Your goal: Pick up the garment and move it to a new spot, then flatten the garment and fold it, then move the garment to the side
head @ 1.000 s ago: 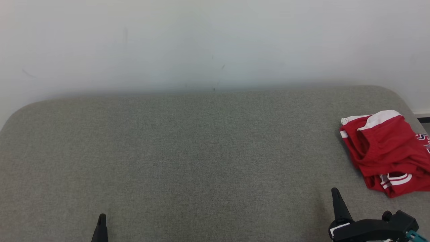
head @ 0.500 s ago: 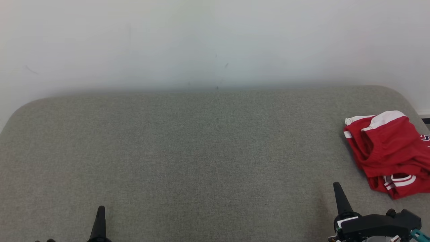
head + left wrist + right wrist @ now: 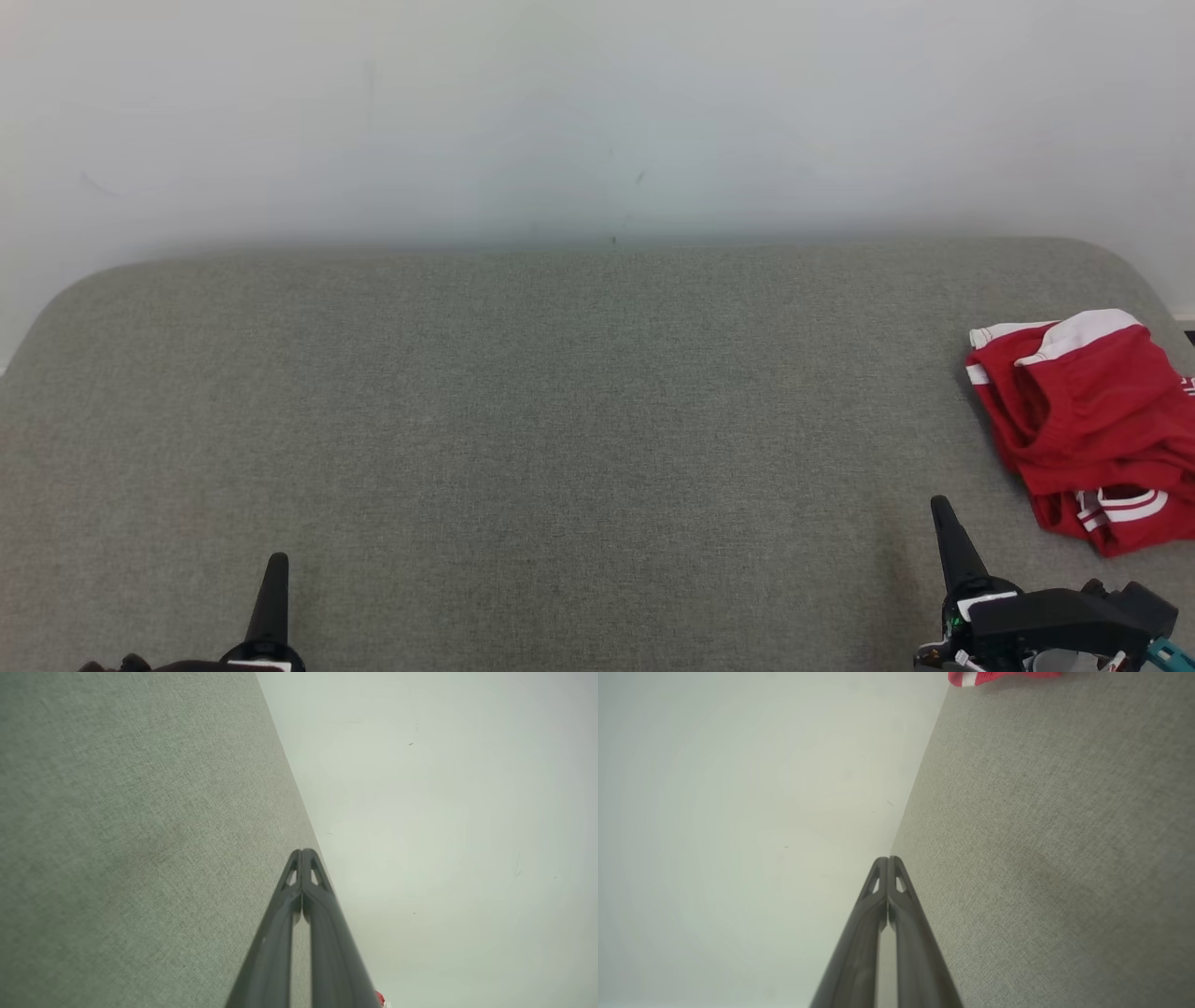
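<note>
Grey fabric worktop (image 3: 560,420) below white wall (image 3: 597,112): red garment (image 3: 1074,411) bunched at far right, either awaiting pickup or already set aside; left claw (image 3: 277,565) and right claw (image 3: 939,509) closed, empty.

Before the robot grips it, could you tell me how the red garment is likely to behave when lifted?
The red garment lies crumpled in soft folds, so it will probably sag from any pinch point. It looks thin, likely light. Pushed across the woven grey surface, it may bunch rather than slide.
</note>
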You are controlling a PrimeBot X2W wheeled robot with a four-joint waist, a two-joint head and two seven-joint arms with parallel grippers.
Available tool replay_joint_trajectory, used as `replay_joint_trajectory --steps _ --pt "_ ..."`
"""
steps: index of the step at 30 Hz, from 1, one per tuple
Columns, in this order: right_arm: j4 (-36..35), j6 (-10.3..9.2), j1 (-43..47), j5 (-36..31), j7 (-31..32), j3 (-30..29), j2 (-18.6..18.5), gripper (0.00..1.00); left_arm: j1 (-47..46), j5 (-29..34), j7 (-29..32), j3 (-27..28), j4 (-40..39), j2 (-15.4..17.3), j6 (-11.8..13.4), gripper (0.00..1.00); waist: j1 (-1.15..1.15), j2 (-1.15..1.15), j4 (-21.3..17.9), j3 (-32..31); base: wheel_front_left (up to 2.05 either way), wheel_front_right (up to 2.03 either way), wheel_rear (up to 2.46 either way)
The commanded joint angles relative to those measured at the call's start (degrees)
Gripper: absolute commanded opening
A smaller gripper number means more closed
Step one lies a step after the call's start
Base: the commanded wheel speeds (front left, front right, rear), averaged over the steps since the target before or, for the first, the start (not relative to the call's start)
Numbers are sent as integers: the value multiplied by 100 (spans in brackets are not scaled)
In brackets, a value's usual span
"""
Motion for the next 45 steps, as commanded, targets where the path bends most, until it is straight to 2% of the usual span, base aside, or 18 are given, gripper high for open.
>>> replay_joint_trajectory --steps 1,38,45 --pt "-73 6 -101 164 45 -19 -1 0 -87 -156 40 20 -64 25 -23 0 0 0 9 5 0 0 0" --pt "-304 8 -170 1828 445 -164 -1 0 -291 -1722 442 141 -215 28 -49 0 0 0 192 94 0 0 0" --pt "-309 8 -172 1865 462 -168 -1 0 -303 -1784 446 144 -218 28 -51 0 0 0 203 99 0 0 0"
